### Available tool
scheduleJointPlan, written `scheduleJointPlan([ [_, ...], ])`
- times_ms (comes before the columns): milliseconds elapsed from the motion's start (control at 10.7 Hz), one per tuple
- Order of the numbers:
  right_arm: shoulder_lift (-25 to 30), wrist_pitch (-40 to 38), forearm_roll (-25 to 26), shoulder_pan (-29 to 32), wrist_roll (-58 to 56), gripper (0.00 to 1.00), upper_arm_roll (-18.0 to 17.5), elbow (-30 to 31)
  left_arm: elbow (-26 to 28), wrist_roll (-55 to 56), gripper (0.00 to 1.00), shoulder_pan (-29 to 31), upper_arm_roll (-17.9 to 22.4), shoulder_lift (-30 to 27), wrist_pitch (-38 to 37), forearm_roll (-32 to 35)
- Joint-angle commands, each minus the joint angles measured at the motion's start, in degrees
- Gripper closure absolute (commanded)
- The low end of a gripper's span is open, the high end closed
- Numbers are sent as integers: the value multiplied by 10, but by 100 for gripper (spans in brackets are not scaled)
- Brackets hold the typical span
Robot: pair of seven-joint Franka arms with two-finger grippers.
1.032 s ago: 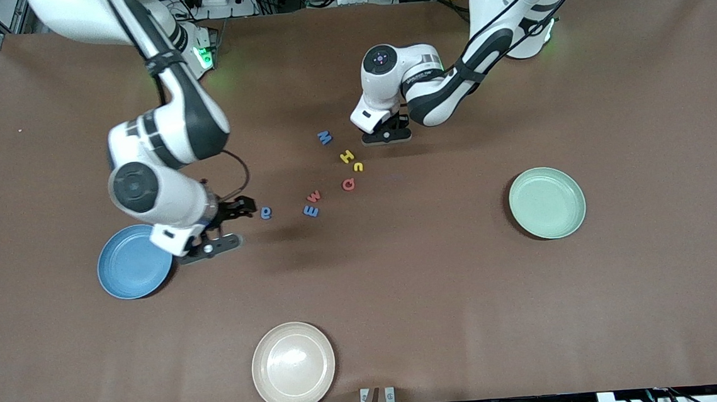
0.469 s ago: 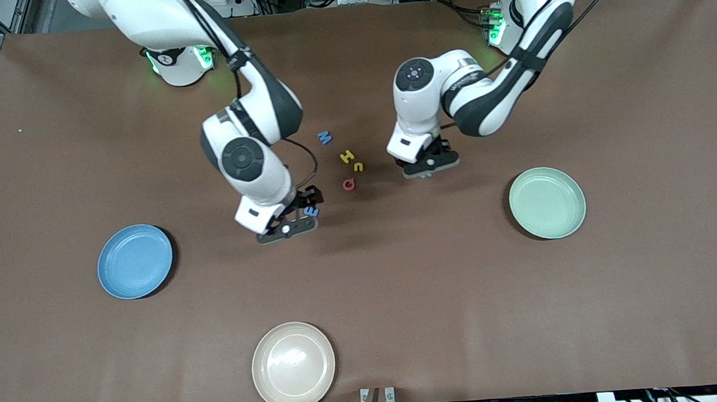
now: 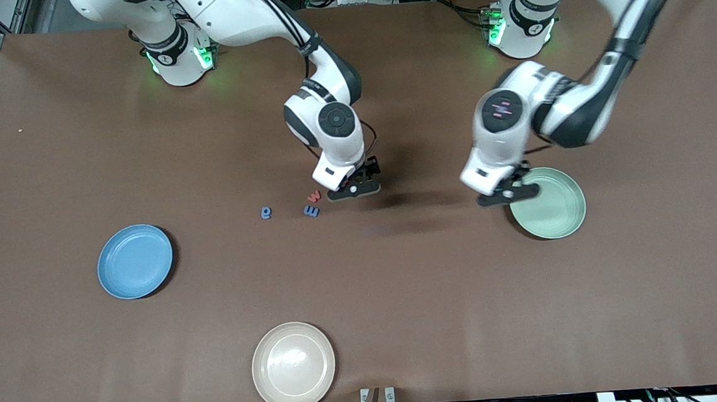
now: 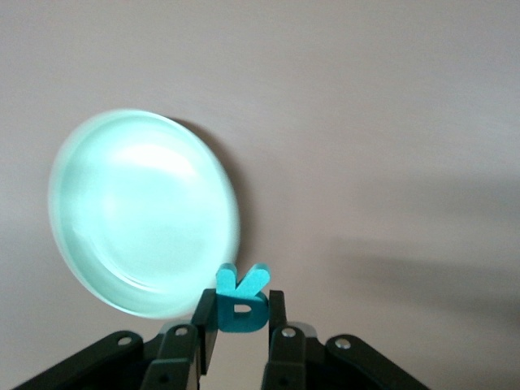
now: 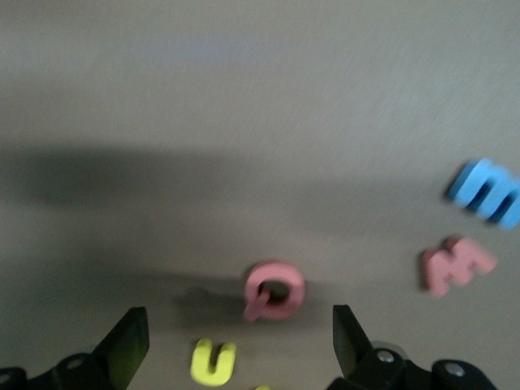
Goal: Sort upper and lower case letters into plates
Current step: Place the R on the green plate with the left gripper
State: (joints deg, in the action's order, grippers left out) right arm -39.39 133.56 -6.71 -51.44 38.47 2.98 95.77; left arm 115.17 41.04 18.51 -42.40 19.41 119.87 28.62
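Now a teal letter [image 4: 240,299] is pinched in the left gripper [image 3: 508,192] at the mint plate's [image 3: 555,215] rim; the right gripper [image 3: 357,185], spread wide, is held over the pink Q [image 5: 275,289].

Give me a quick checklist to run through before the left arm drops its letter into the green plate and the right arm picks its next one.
1. Left pincer shut on the teal letter: ok, the piece sits between the fingers.
2. Left pincer over the mint green plate: not ok, it hangs at the rim nearest the right arm's end, not over the middle.
3. Mint green plate free of other letters: ok, none show in it.
4. Right pincer open: ok, fingers stand wide apart.
5. Right pincer lined up on a letter: ok, the pink Q lies between its fingers, below them on the table.
6. Neighbour clearance: cannot tell, the yellow u lies beside the Q.
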Motion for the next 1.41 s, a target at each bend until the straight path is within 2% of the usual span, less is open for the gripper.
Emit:
scheduleJointPlan([
  [0,6,-11,-9,-23,51,0,4,5,8,-129,100,90,-9,-9,-10,-38],
  [188,5,-1,-27,-27,62,0,4,15,-1,-162,100,129,-8,32,-7,-45],
  [282,6,22,-50,-27,61,0,4,27,-8,-163,100,133,-7,53,-6,-44],
  [469,5,74,-59,-28,54,0,3,52,-21,-162,100,135,-5,72,-6,-41],
  [657,-1,74,-60,-28,55,0,3,52,-30,-160,91,134,-5,86,-6,-38],
  [751,-2,74,-60,-28,55,0,2,52,-35,-160,77,134,-5,90,-5,-38],
  [845,-2,74,-60,-28,57,0,0,52,-36,-160,47,134,-5,91,-6,-38],
  [938,-3,74,-60,-28,59,0,-1,52,-36,-156,12,134,-5,90,-6,-37],
  [1032,-3,74,-60,-28,60,0,-3,53,-36,-154,0,134,-5,88,-6,-37],
  [1314,-4,73,-60,-27,62,0,-3,53,-37,-151,0,129,-10,80,-9,-45],
])
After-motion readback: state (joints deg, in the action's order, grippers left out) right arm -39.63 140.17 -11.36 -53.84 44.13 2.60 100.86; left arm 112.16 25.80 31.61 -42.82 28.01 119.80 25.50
